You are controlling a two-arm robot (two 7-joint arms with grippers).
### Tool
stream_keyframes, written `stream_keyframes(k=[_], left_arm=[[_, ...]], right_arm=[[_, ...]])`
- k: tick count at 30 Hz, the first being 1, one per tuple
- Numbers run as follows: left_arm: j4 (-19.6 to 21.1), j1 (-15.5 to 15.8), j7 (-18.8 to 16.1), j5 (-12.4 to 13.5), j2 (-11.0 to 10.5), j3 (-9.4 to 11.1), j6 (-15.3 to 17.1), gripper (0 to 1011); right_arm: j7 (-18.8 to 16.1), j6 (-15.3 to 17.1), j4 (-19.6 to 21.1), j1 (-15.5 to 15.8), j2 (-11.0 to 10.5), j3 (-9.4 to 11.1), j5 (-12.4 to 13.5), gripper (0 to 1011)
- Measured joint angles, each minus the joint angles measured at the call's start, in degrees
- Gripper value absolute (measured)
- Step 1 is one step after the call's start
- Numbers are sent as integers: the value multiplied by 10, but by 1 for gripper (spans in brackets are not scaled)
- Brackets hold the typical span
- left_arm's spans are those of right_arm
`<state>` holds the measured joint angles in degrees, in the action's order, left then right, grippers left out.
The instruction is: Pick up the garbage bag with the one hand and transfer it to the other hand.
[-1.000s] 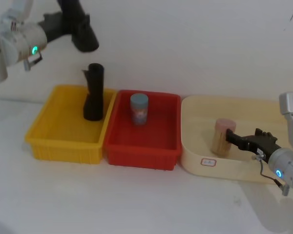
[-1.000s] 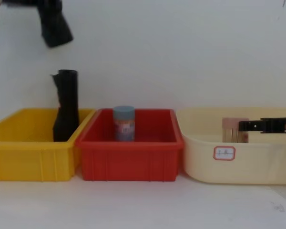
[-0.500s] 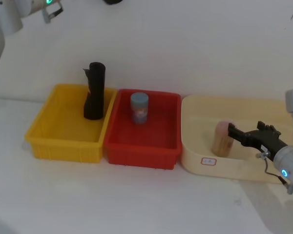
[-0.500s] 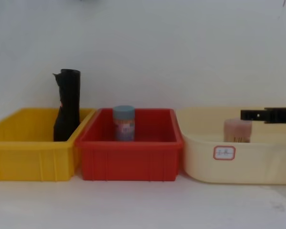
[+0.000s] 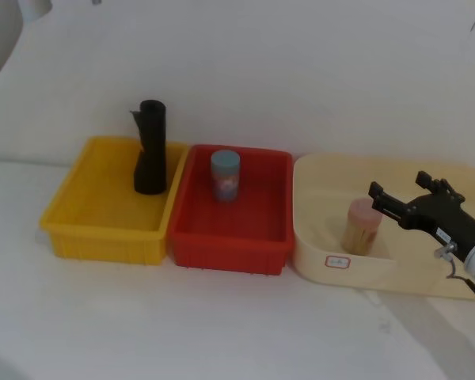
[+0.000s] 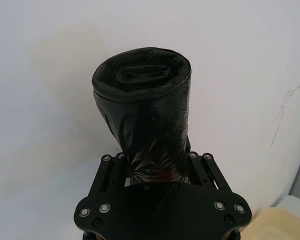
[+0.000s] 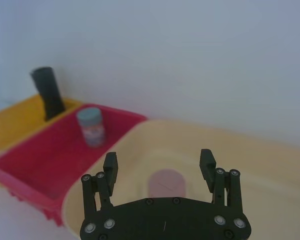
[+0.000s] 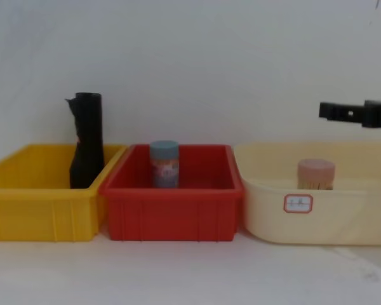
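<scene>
The garbage bag (image 6: 142,115), a smooth black plastic roll, stands out from my left gripper (image 6: 155,161) in the left wrist view. Both fingers are shut on its lower end, with a white wall behind it. In the head view, a grey part of the left arm (image 5: 1,32) sits at the top left corner. My right gripper (image 5: 396,188) (image 7: 158,157) (image 8: 327,111) is open and holds nothing. It hovers above the cream tub (image 5: 340,261), just over and to the right of a pink-lidded jar (image 5: 362,226).
A second black roll (image 5: 151,158) with a ragged flap at its top stands in the yellow bin (image 5: 103,229). A blue-lidded jar (image 5: 226,176) stands in the red bin (image 5: 229,241) beside it. The three containers form a row against the white wall.
My left arm has risen with the bag, out of the top of the head and chest views. My right gripper has lifted from beside the pink-lidded jar to above the tub's rim.
</scene>
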<state>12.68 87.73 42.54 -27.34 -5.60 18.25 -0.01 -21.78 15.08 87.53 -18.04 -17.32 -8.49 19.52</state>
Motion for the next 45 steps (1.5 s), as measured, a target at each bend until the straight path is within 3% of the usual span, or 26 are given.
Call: stream_keyframes(k=[8,18,29,37,45], left_arm=[[-32,21,13,-6,7,5,-12,486],[-52,34,21,-10,11,8,-19,486],[-62,41,25,-12,13,9,-23,486],[-65,43,26,-13,14,10,-24,486],[-67,44,27,-14,14,10,-25,486]], right_arm=[[-63,-41,20,9,-23,4,29,1001],[-88,-62,25,11,-34,2,43,1001],[-46,-80,14,8,-23,-6,22,1001],[7,-120,-7,3,1,-17,-8,1001],[25,-141,-26,-5,16,-24,-15,1001]])
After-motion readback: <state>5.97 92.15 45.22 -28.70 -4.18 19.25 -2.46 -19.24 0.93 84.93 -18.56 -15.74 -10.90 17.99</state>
